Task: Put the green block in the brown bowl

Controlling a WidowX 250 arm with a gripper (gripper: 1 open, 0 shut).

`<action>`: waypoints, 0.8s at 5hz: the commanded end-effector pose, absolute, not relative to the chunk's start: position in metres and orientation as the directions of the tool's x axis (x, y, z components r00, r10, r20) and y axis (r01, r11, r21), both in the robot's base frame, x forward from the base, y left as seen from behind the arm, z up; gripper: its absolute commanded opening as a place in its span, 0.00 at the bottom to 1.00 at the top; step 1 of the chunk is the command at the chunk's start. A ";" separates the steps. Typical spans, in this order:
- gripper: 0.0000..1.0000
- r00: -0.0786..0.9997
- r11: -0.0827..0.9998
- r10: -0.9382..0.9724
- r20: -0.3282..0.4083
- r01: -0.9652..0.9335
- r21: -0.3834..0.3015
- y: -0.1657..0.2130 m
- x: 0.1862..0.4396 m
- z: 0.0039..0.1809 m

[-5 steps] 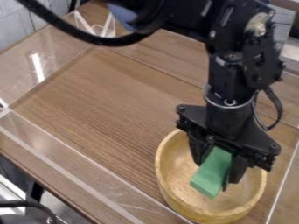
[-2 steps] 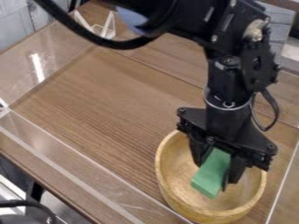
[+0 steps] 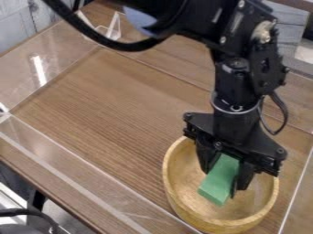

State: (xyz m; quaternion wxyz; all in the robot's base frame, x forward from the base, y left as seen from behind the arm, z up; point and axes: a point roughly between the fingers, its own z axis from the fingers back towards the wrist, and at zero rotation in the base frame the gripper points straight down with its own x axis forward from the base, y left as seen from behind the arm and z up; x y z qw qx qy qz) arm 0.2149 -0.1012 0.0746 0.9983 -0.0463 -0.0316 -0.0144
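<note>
Soft, low-resolution picture, evenly lit, with glare streaks upper left.

The robot arm (image 3: 244, 64) is mostly matte black, built of chunky rounded segments joined by bulky cylindrical housings. Thin black cables loop along its outside, one curving off the right side. The black gripper (image 3: 232, 169) flares into a broad angular base carrying two straight, flat-sided fingers (image 3: 210, 157)
</note>
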 end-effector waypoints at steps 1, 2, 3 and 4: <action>0.00 0.994 0.993 -0.014 0.109 0.027 -0.115 -0.103 0.227 0.085; 0.00 0.994 0.993 -0.012 0.106 0.024 -0.119 -0.102 0.229 0.084; 0.00 0.995 0.992 -0.009 0.103 0.022 -0.124 -0.101 0.231 0.083; 0.00 0.995 0.992 -0.008 0.100 0.021 -0.128 -0.101 0.233 0.083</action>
